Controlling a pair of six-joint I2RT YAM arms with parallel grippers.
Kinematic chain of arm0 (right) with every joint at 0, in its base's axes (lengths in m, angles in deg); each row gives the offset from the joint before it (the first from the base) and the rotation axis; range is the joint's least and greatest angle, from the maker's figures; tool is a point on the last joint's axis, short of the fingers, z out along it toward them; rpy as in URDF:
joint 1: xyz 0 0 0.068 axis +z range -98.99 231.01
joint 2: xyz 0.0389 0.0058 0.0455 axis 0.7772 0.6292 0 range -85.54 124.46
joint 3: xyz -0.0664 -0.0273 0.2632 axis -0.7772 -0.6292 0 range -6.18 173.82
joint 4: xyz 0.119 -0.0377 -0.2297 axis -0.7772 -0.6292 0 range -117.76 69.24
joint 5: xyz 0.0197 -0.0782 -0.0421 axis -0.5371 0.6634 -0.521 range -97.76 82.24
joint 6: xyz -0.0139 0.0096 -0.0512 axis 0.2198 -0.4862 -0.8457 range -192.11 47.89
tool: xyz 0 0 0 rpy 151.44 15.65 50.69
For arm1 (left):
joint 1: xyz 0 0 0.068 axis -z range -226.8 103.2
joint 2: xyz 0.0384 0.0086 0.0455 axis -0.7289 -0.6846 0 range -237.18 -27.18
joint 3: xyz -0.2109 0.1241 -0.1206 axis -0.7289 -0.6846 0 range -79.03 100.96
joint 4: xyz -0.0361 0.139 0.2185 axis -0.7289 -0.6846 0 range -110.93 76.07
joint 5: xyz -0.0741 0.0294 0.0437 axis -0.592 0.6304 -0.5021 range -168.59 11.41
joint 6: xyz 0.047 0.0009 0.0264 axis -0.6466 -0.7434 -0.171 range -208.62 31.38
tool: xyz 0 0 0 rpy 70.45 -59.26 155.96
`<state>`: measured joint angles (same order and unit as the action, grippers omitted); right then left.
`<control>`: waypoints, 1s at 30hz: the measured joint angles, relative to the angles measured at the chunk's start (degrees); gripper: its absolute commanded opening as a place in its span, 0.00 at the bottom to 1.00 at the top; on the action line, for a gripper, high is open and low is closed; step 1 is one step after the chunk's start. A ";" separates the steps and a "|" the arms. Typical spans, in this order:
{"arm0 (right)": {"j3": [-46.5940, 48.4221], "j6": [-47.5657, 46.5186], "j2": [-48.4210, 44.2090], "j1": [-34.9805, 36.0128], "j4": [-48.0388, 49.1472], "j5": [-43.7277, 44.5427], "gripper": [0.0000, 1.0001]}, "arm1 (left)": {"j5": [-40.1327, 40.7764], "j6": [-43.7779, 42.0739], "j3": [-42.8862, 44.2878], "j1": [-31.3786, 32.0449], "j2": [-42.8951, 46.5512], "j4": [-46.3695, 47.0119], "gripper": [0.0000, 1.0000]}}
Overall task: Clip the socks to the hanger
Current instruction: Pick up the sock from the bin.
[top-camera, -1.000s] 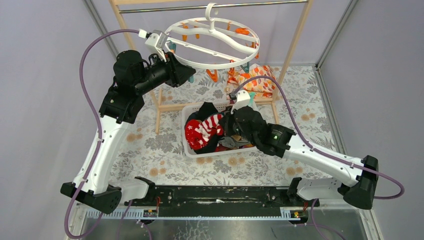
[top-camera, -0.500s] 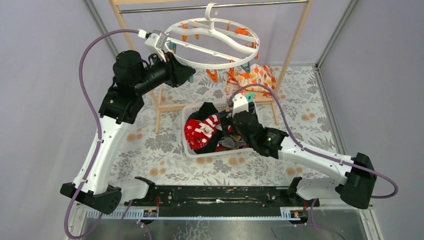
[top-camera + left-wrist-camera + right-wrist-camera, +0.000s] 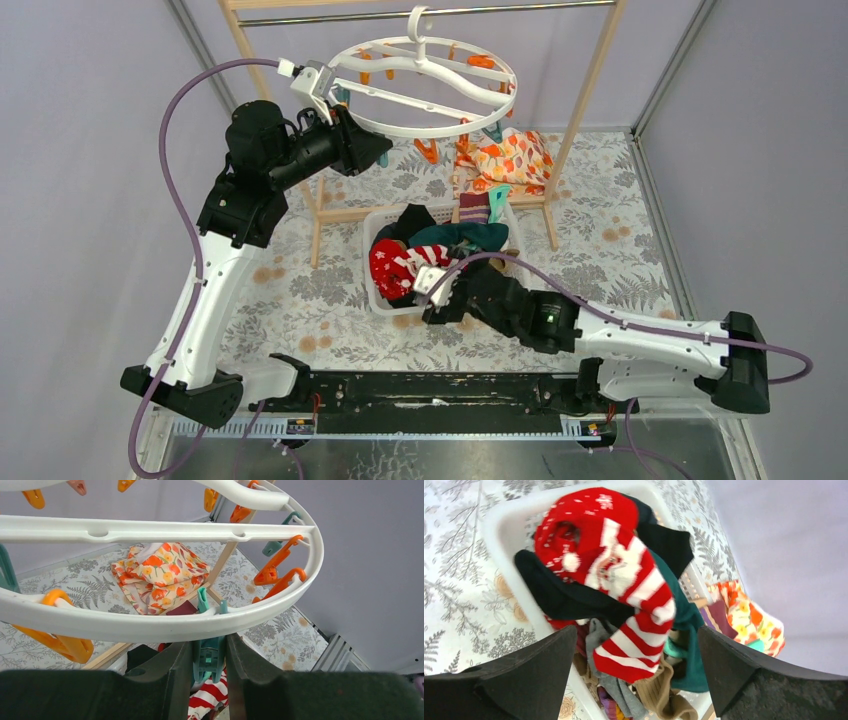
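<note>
The socks lie heaped in a white basket [image 3: 370, 285]: a red-white striped one [image 3: 639, 610] on top, a red one with white pattern [image 3: 584, 525], black [image 3: 554, 595], dark teal [image 3: 689, 630] and tan [image 3: 664, 695]. My right gripper [image 3: 636, 630] hovers open over the pile near the basket's front edge [image 3: 445, 298], holding nothing. The hanger [image 3: 400, 128], a white ring with crossbars, hangs by its hook from the metal bar. At its left rim my left gripper [image 3: 340, 100] is shut on a teal clip [image 3: 209, 657] just below the ring [image 3: 150, 622].
A wooden-framed rack [image 3: 585, 85] stands behind the basket. An orange leaf-print cloth [image 3: 510, 155] lies at its foot. A maroon sock [image 3: 475, 207] hangs over the basket's far rim. Orange clips [image 3: 275, 567] dangle from the ring.
My right gripper has opened and drawn back from the far right of the pile to the basket's front edge, with nothing in it. The left arm and hanger have stayed put.
</note>
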<state>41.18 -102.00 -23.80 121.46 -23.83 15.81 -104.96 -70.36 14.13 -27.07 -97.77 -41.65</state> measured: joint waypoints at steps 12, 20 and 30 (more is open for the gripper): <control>1.25 -22.45 18.25 4.85 2.29 3.43 0.85 | -0.22 0.00 1.22 0.00 -0.26 -1.66 0.00; -0.09 -34.23 23.50 4.94 14.86 6.56 0.72 | -0.28 0.02 2.19 0.00 -0.44 -2.84 0.00; 0.57 -36.46 29.51 4.37 19.21 7.50 0.09 | -0.44 0.00 3.19 0.00 -0.55 -3.06 0.00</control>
<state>41.75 -138.46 5.70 125.83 -4.62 23.31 -105.40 -70.36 17.32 -27.07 -98.31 -44.71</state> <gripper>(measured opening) 0.299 0.326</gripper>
